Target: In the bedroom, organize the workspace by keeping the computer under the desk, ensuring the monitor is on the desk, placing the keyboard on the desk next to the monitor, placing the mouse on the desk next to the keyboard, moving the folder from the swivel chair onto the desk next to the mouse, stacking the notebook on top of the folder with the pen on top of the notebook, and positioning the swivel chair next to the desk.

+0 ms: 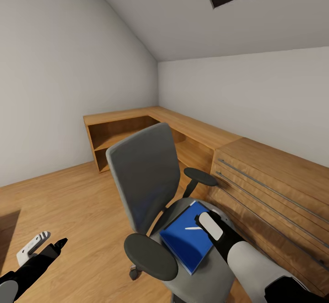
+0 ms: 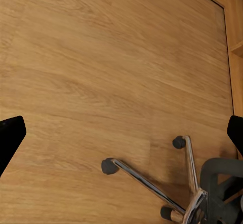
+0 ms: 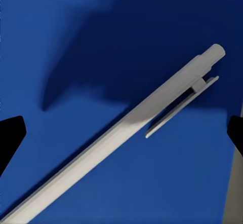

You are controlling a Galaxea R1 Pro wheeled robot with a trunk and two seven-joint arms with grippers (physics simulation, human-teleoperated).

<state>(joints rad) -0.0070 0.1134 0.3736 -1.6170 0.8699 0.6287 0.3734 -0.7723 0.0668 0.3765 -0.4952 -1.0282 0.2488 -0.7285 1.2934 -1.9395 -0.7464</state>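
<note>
Light wooden shelf and drawer unit point(image 1: 256, 166) along the walls. Swivel chair point(image 1: 146, 180) on the wooden floor point(image 1: 59, 193), just beside the drawers. Folder point(image 1: 185, 241), blue, flat on the chair seat. Pen point(image 3: 121, 127), white, lying on the folder. Right pincer point(image 1: 203, 221) released, directly above the pen. Left pincer point(image 1: 48, 246) released, over floor.

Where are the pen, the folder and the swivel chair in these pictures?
pen point(image 3: 126, 133): right wrist view, middle of its white barrel.
folder point(image 1: 183, 243): head view, bare blue cover.
swivel chair point(image 1: 144, 175): head view, grey backrest.
</note>
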